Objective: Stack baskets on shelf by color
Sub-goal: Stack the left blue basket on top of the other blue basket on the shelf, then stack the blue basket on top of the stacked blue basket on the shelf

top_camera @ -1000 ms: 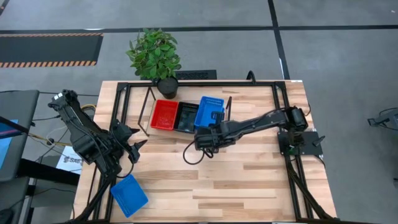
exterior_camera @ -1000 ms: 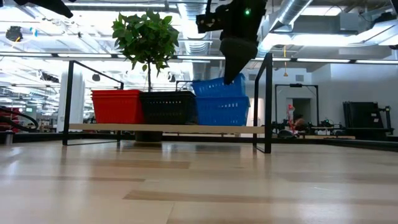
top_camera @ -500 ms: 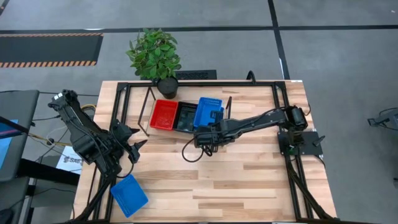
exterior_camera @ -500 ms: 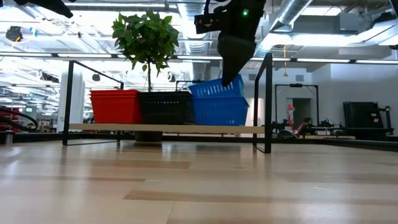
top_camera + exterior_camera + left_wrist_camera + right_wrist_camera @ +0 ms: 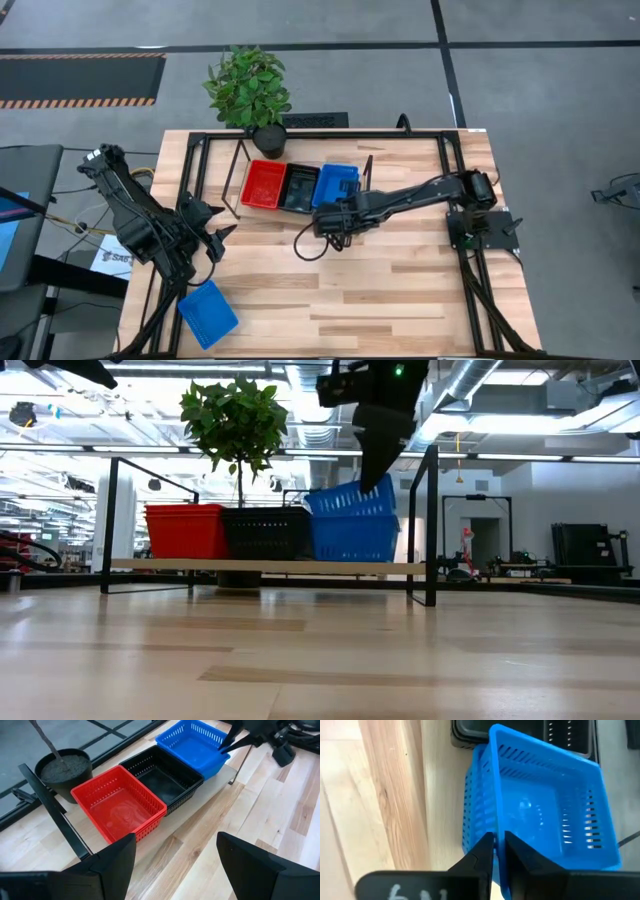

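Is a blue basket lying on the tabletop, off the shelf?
Yes, one blue basket lies on the tabletop near the left arm, far from the shelf.

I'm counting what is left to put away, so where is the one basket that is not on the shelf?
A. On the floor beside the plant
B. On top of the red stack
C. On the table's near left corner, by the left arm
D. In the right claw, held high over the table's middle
C: the high view shows a lone blue basket lying on the tabletop's near left corner, close to the left arm, apart from the shelf.
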`<state>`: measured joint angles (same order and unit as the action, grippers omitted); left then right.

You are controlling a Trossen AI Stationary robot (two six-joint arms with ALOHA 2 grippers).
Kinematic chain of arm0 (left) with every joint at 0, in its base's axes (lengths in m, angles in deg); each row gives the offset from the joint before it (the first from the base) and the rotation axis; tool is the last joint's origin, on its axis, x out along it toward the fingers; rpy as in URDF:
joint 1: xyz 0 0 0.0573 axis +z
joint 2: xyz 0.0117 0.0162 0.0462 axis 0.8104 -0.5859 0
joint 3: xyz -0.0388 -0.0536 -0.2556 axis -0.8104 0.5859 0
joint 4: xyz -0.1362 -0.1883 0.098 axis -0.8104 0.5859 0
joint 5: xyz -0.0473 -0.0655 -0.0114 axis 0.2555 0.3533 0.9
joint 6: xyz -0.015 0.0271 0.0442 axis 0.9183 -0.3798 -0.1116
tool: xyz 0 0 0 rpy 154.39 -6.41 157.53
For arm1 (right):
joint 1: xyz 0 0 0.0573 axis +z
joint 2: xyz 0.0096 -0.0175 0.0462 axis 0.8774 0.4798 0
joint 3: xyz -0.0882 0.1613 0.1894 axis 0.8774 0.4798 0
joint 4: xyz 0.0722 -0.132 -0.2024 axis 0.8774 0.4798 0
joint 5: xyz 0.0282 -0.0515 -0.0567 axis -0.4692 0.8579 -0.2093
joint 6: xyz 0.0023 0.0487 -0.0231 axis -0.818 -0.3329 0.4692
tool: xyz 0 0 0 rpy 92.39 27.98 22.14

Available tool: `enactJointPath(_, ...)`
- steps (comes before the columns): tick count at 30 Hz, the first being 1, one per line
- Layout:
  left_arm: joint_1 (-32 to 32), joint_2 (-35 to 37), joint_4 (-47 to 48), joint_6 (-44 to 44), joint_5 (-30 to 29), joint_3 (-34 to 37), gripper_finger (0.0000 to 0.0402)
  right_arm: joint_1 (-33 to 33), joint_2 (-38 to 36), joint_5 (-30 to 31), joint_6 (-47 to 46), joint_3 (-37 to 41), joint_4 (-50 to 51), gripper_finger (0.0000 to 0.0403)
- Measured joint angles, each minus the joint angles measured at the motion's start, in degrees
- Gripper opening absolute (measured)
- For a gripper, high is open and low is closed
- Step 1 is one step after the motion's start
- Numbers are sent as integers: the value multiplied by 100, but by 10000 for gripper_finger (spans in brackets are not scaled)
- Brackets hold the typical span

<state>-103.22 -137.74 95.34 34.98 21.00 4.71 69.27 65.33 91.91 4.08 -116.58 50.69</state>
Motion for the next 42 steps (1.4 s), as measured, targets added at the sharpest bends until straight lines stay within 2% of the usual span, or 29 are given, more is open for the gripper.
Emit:
enactJointPath(6,1,2,1,-1,22,0,265,45,-293,-73,-3,1,-40,89)
enactJointPath(15,1,1,-8,-62,374,0,265,109,-929,-86,-169,-6,-222,149)
enactJointPath(17,-7,2,-78,-242,791,0,265,216,-1081,-216,-167,-6,-437,155)
enactJointPath(20,-89,-22,-422,-560,1759,11,265,471,-1313,-430,-179,-6,-722,160)
enactJointPath(25,-488,-300,-1789,-627,3244,381,265,991,-1491,-460,-299,-8,-859,157)
enactJointPath(28,-738,-738,-2410,-335,3585,537,265,1266,-1504,-458,-313,-8,-861,154)
enactJointPath(32,-996,-1530,-2578,22,3887,542,265,1554,-1429,-460,-317,-7,-880,153)
enactJointPath(39,-1300,-2940,-2645,298,5524,493,265,1864,-1329,-441,-599,1,-779,151)
enactJointPath(42,-1437,-3333,-2773,308,5751,479,265,1964,-1329,-430,-618,-10,-808,150)
